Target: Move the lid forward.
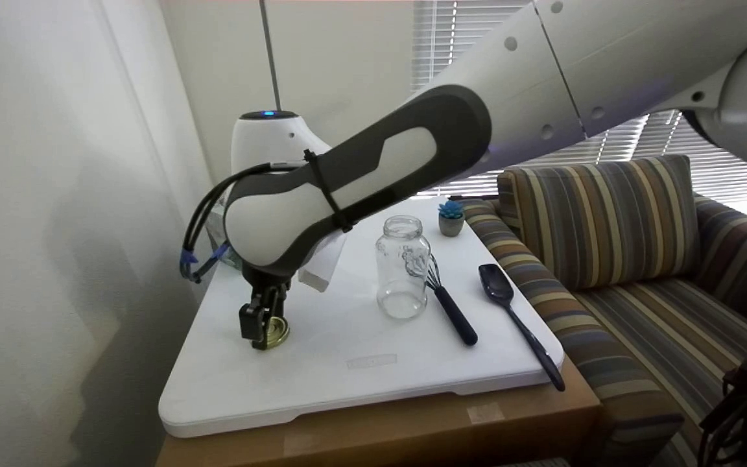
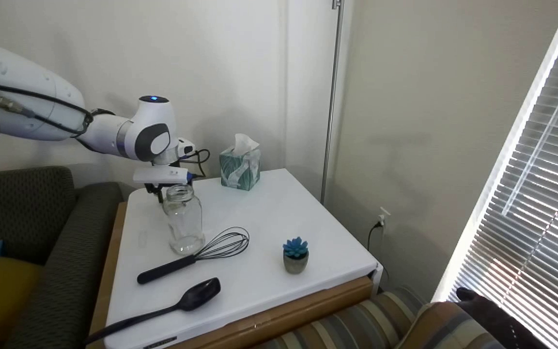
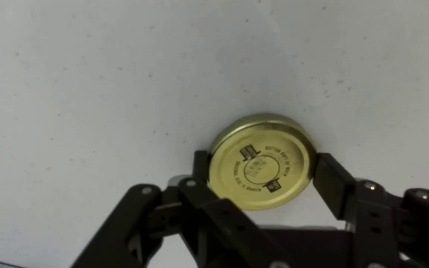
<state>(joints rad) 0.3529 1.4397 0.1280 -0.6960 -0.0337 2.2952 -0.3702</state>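
The lid (image 3: 261,169) is a round yellow-gold disc with dark print around its centre. In the wrist view my gripper (image 3: 261,165) has one fingertip on each side of it, both touching its rim, so the jaws are shut on it. In an exterior view the gripper (image 1: 263,338) points down at the left part of the white table, with the lid (image 1: 277,332) at its fingertips. The lid looks tilted there; whether it touches the table is hard to tell. In an exterior view the gripper (image 2: 159,193) is partly behind the glass jar and the lid is hidden.
The clear glass jar (image 1: 402,269) stands upright on the white table (image 1: 321,383). A whisk (image 1: 454,314) and a black spoon (image 1: 521,321) lie beyond it. A small blue potted plant (image 1: 450,219) and a tissue box (image 2: 240,168) also stand on the table. A wall is close beside the arm.
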